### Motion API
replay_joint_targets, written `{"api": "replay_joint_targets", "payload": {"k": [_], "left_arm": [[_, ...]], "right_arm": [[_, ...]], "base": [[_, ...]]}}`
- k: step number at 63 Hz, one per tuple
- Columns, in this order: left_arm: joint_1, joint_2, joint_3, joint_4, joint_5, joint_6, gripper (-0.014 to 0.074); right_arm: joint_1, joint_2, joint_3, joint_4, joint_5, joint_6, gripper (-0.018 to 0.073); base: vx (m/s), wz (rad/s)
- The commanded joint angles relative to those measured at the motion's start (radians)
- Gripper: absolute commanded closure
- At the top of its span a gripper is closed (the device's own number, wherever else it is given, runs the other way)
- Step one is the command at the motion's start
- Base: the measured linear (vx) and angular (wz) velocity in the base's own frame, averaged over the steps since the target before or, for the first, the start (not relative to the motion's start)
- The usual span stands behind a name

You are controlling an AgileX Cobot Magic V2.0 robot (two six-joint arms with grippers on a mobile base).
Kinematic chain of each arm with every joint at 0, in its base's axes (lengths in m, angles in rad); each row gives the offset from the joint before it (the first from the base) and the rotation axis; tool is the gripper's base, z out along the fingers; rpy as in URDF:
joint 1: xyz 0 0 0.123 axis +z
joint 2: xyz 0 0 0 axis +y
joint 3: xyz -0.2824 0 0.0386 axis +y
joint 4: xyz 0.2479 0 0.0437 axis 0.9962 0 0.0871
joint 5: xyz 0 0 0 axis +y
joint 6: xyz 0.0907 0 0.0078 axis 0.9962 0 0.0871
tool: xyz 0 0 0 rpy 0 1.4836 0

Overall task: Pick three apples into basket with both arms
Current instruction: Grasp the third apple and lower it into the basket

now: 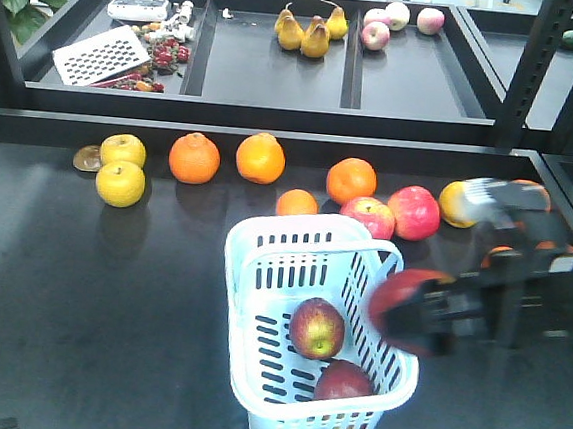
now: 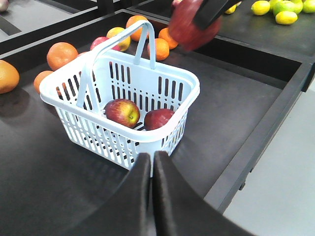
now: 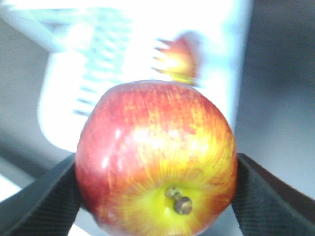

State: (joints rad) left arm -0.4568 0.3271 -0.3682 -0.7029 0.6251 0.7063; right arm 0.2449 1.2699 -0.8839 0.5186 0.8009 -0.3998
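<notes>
A pale blue-white basket (image 1: 261,273) (image 2: 74,118) stands at the table's front middle, its handle raised. Two dark red apples (image 1: 317,328) (image 1: 343,382) lie inside it, also seen as two apples (image 2: 122,112) (image 2: 158,118) in the left wrist view. My right gripper (image 1: 403,315) (image 3: 156,187) is shut on a third apple (image 1: 397,296) (image 3: 155,157) (image 2: 189,27), held in the air just right of the basket's rim. My left gripper (image 2: 151,157) is shut with nothing in it, near the basket's front corner; it does not show in the front view.
Oranges (image 1: 194,158) (image 1: 260,158) (image 1: 351,180), yellow apples (image 1: 120,183) and brighter red apples (image 1: 413,212) (image 1: 369,217) lie behind the basket. A raised ledge (image 1: 273,138) separates the back trays holding pears (image 1: 308,31). The table's edge (image 2: 256,142) runs close to the basket's front.
</notes>
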Motion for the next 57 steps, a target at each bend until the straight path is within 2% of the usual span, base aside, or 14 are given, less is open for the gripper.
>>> {"api": "replay_joint_targets", "payload": {"k": [1,7,18,25,35,44,49,57], "left_arm": [[0.001,0.008,-0.026,-0.034,-0.055,-0.005,0.0604],[0.001,0.008,-0.026,-0.034,-0.055,-0.005,0.0604],[0.001,0.008,-0.026,-0.034,-0.055,-0.005,0.0604],[0.001,0.008,-0.026,-0.034,-0.055,-0.005,0.0604],[0.001,0.008,-0.026,-0.034,-0.055,-0.005,0.0604],[0.001,0.008,-0.026,-0.034,-0.055,-0.005,0.0604],[0.001,0.008,-0.026,-0.034,-0.055,-0.005,0.0604],[0.001,0.008,-0.026,-0.034,-0.055,-0.005,0.0604]], "right_arm": [[0.084,0.043,-0.027,0.033,-0.126,0.013,0.0564],[0.144,0.120,-0.027,0.032,-0.216,0.029,0.0558],[0.154,0.235,-0.030,0.036,-0.340,0.032,0.0480],[0.154,0.274,-0.030,0.043,-0.367,0.032,0.0344],[0.154,0.294,-0.030,0.067,-0.372,0.029,0.0080],[0.154,0.294,-0.030,0.071,-0.385,0.027,-0.0065],[0.154,0.294,-0.030,0.070,-0.386,0.026,-0.0086],[0.154,0.294,-0.030,0.070,-0.398,0.026,-0.0070]], "base": [[0.00,0.00],[0.00,0.00],[0.00,0.00],[0.00,0.00],[0.00,0.00],[0.00,0.00],[0.00,0.00],[0.00,0.00]]}}
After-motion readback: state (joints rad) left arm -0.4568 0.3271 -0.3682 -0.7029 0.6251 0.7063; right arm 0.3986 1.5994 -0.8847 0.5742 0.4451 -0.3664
